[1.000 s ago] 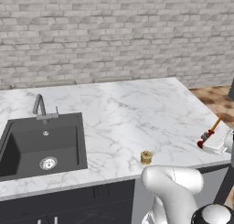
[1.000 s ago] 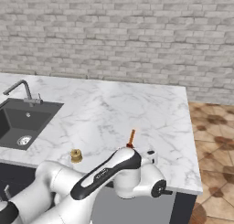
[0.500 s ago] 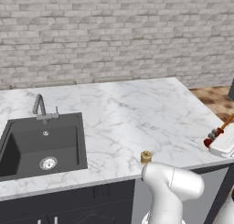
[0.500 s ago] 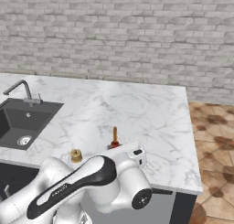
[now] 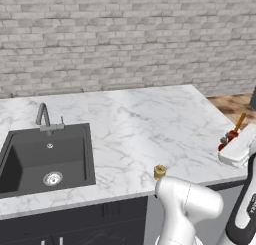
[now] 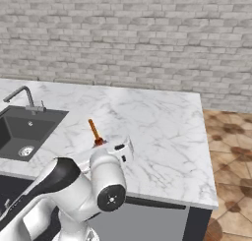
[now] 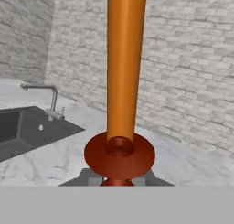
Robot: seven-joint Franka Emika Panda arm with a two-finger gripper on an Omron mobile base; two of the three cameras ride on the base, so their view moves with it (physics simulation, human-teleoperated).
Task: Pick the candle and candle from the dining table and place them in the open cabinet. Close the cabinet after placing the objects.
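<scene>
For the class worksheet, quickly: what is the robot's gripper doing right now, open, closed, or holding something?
Gripper: closed on the orange candle, gripping it at its red-brown holder base.

No readable text, labels, brands or nos. in these views except the brand lettering on the robot's arm.

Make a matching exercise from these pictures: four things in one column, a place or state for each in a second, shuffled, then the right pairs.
Things:
1. orange candle
2. small brass candle
3. tap
4. sink

Places or states:
A. black, set into the marble top
B. held in the fingers, off the table
C. stands behind the sink
D. stands near the table's front edge

Pairs: 1-B, 2-D, 3-C, 4-A
</scene>
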